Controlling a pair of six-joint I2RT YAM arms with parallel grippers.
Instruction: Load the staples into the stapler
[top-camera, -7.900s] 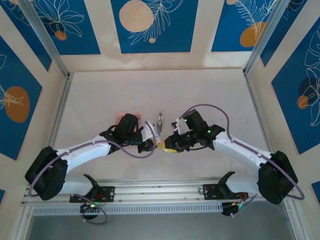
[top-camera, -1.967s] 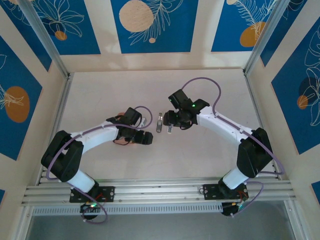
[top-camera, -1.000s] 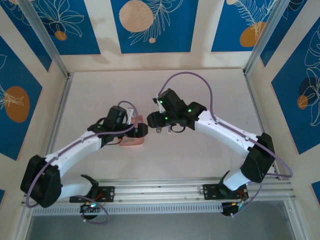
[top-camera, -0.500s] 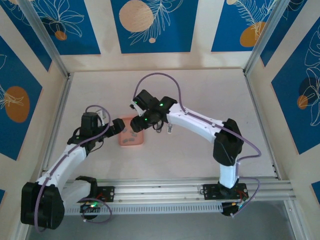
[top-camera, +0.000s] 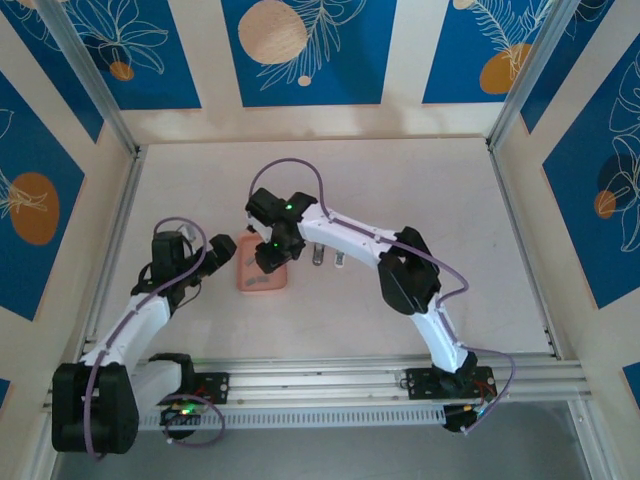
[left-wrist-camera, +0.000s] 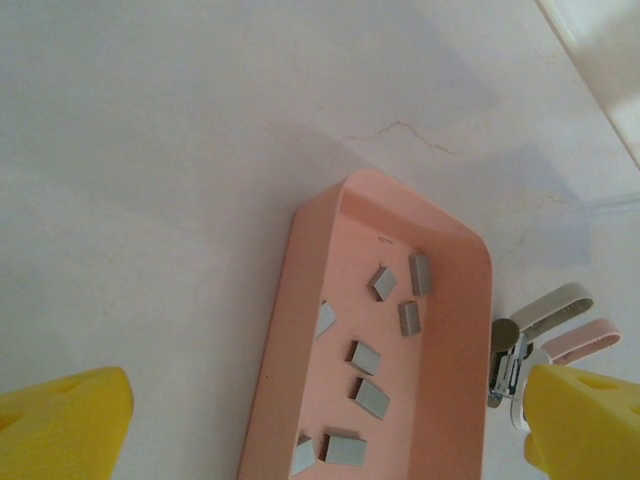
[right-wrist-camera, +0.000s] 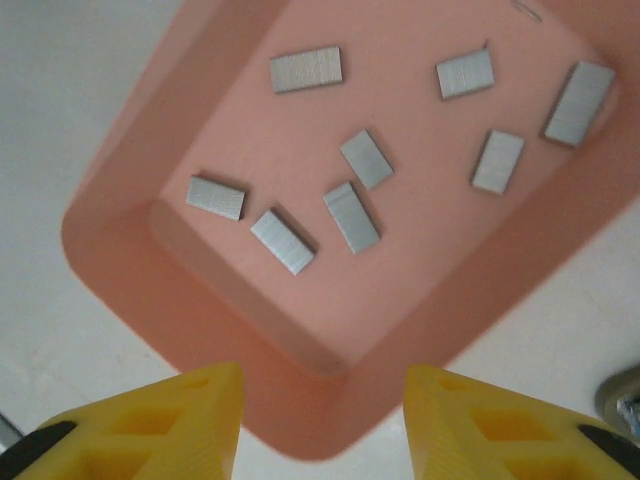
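The salmon-pink tray (top-camera: 255, 283) lies left of centre on the table. Several grey staples (right-wrist-camera: 351, 217) lie loose on its floor. My right gripper (top-camera: 270, 257) hangs open just above the tray's near corner, its yellow fingers (right-wrist-camera: 150, 420) either side of that corner and holding nothing. My left gripper (top-camera: 220, 250) stands open just left of the tray. In the left wrist view the staples (left-wrist-camera: 372, 397) and tray rim (left-wrist-camera: 275, 340) sit ahead of its yellow fingertips (left-wrist-camera: 60, 430). The small grey stapler (top-camera: 318, 256) lies open on the table right of the tray, its metal arm (left-wrist-camera: 505, 362) showing.
The tray wall (right-wrist-camera: 110, 200) rises around the staples. A second slim piece (top-camera: 340, 262) lies just right of the stapler. Aluminium rails run along the table's left side (top-camera: 118, 230) and near edge. Bare table lies behind and to the right.
My right gripper has swung left from in front of the stapler to above the tray. My left gripper has drawn back left off the tray.
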